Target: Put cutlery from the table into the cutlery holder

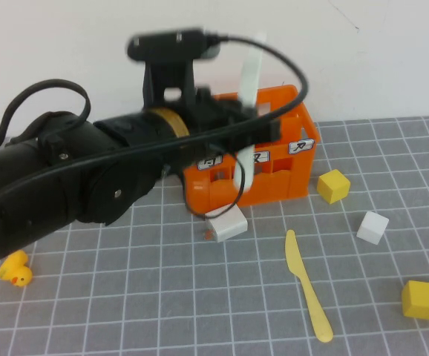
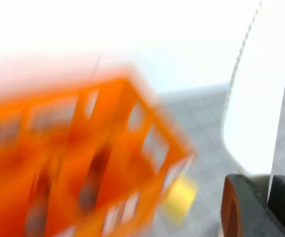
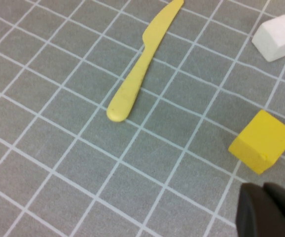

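My left gripper (image 1: 248,122) is shut on the white knife (image 1: 250,70) and holds it upright over the orange cutlery holder (image 1: 289,111) at the back of the table. In the left wrist view the white knife (image 2: 261,113) rises from between the closed fingers (image 2: 241,207), with the blurred holder (image 2: 83,163) beside it. The pale yellow knife (image 1: 306,285) lies flat on the grey grid table in front of the holder. My right gripper (image 3: 268,210) is shut and empty, hovering above the table near the yellow knife (image 3: 141,66); it is outside the high view.
A yellow cube (image 1: 333,185) sits right of the holder, a white cube (image 1: 372,227) and another yellow cube (image 1: 420,299) further right. A white block (image 1: 226,223) lies at the holder's front. A rubber duck (image 1: 15,271) is at the left.
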You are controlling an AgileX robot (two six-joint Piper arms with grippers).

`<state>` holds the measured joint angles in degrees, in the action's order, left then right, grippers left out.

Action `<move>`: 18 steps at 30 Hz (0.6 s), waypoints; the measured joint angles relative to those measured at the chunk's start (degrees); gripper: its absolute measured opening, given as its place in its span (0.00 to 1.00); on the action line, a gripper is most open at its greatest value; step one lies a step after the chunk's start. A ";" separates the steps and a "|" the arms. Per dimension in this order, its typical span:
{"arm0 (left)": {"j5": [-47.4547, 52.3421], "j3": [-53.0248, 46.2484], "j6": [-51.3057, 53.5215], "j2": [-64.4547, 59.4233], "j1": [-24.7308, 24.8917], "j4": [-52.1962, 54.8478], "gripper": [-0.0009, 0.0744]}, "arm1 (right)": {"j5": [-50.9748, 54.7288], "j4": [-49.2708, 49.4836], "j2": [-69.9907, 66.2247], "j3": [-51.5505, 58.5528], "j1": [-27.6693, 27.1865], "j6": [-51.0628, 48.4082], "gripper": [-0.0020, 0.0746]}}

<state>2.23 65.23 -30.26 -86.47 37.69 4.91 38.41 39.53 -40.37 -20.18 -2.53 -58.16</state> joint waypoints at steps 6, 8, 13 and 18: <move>-16.59 0.00 3.71 -0.62 0.00 6.48 0.11 | 0.00 0.00 0.00 0.00 0.00 0.00 0.02; -21.60 0.00 5.81 -1.37 0.00 7.30 0.10 | 0.00 0.00 0.00 0.00 0.00 0.00 0.02; -31.63 0.00 10.04 -4.12 0.00 7.12 0.03 | 0.00 0.00 0.00 0.00 0.00 0.00 0.02; -41.55 0.00 10.99 -7.98 0.00 5.28 0.02 | 0.00 0.00 0.00 0.00 0.00 0.00 0.02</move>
<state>-39.32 65.23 -19.27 -94.45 37.69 10.19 38.41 39.53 -40.37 -20.18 -2.53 -58.16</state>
